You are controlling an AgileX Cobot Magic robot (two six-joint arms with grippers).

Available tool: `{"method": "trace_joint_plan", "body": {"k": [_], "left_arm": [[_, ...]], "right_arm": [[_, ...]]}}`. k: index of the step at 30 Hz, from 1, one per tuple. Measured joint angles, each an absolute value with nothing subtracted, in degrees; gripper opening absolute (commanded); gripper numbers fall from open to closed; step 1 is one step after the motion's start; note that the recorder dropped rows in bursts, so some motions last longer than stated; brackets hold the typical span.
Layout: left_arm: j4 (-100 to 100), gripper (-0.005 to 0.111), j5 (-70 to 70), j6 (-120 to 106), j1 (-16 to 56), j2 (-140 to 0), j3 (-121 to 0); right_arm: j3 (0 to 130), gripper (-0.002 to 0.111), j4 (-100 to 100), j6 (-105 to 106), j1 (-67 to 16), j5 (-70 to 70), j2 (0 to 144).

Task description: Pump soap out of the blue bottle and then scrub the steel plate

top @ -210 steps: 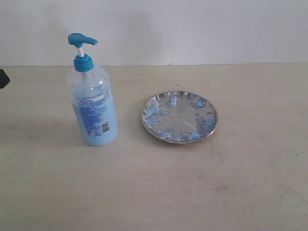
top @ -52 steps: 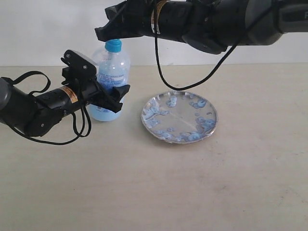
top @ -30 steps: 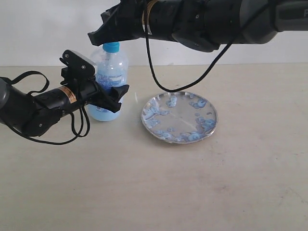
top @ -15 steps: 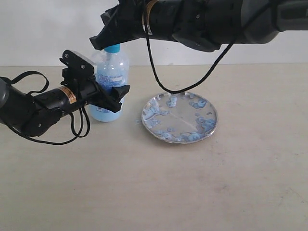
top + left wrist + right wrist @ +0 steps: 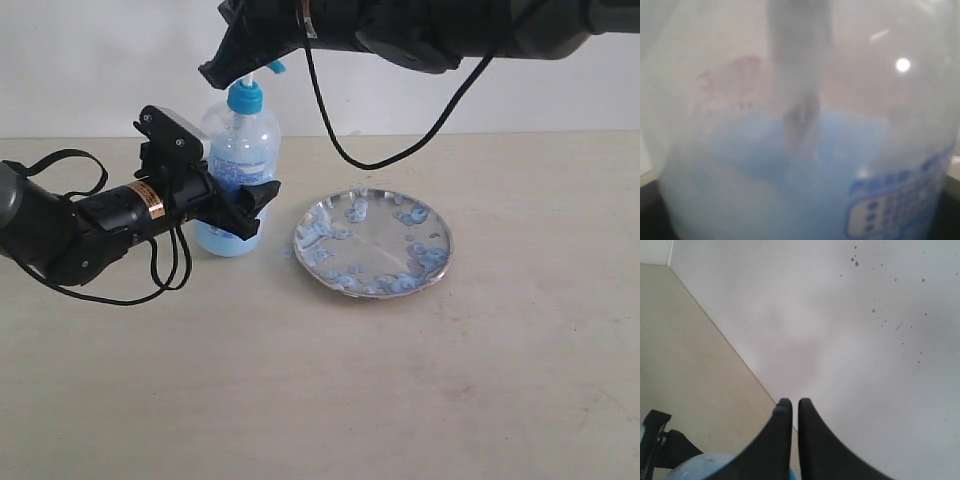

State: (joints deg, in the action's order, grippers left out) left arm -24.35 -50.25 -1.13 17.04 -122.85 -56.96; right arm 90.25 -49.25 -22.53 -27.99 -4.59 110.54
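The blue bottle (image 5: 240, 165) stands on the table left of the steel plate (image 5: 373, 243), its blue pump head (image 5: 247, 97) raised. My left gripper (image 5: 250, 207) is shut on the bottle's lower body. In the left wrist view the bottle (image 5: 800, 150) fills the frame, blurred, and the fingertips show dark at the two lower corners. My right gripper (image 5: 214, 75) hovers just above and left of the pump head, its fingertips (image 5: 783, 407) shut on nothing. Pale blue flower-like patterns mark the plate.
A pale wall rises behind the beige table (image 5: 320, 400). The right arm's black cable (image 5: 330, 130) hangs down over the space between bottle and plate. In the right wrist view, part of the left gripper (image 5: 655, 440) shows beside the bottle top.
The right gripper has lifted off the pump, and the pump head has risen back up. The bottle and left gripper have shifted slightly to the right.
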Motion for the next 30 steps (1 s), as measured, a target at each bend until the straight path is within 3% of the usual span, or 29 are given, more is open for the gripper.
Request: {"method": "trace_joint_plan", "body": {"k": [30], "left_arm": [[-20.6, 0.004, -53.1, -2.8, 19.3, -124.2, -57.0]], "right_arm": [[90.5, 0.000, -48.4, -22.5, -29.6, 5.6, 108.6]]}}
